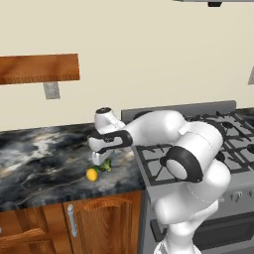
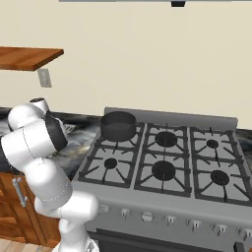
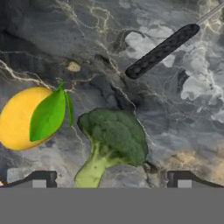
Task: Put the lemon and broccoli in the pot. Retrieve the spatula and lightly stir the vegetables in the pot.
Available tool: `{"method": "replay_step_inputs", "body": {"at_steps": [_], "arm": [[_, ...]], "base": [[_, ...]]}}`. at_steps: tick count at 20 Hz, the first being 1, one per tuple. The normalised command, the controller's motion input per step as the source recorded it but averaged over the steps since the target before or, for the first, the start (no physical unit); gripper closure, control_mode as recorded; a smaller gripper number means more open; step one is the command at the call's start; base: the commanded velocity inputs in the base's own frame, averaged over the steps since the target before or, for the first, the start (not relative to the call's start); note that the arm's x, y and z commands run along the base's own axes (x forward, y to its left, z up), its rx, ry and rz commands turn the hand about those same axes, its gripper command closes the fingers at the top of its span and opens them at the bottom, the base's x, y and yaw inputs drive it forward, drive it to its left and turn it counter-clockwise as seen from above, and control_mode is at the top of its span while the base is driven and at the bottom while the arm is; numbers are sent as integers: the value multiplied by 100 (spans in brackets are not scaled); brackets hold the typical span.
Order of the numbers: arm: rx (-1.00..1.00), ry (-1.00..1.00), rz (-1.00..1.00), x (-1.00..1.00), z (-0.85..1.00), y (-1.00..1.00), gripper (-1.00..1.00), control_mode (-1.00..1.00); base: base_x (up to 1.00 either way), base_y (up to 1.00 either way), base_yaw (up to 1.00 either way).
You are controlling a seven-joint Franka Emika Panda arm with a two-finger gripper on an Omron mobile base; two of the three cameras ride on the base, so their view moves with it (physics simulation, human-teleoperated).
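On the dark marble counter the broccoli (image 3: 114, 134) lies on its side, its pale stem pointing toward my fingertips. Just beside it rests the yellow lemon (image 3: 17, 119), which carries a green leaf. My gripper (image 3: 111, 181) hangs open right above the broccoli, one finger on each side of the stem and nothing held. From the left base view, the gripper (image 1: 99, 159) is over the broccoli (image 1: 105, 165), with the lemon (image 1: 92, 174) near the counter's front edge. The spatula's black handle (image 3: 162, 50) lies beyond the broccoli; its head is out of view. The pot (image 2: 118, 125) stands on the stove's rear left burner.
The gas stove (image 1: 233, 136) adjoins the counter (image 1: 39, 158) on the right. A wooden shelf (image 1: 39, 68) and a wall outlet (image 1: 51, 90) hang above the counter. Wooden cabinets (image 1: 99, 218) sit below its front edge.
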Motion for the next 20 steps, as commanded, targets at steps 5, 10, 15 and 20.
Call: {"method": "replay_step_inputs", "body": {"at_steps": [5, 10, 15, 20], "arm": [[-5, 0, 3, 9, -19, 10, -100, -100], [-4, 0, 2, 15, -14, 18, -100, -100], [-1, 0, 3, 11, -23, 8, -100, -100], [0, -1, 4, 2, -22, -3, -100, -100]], "base": [[0, 0, 0], [0, 0, 0], [0, 0, 0], [0, 0, 0]]}}
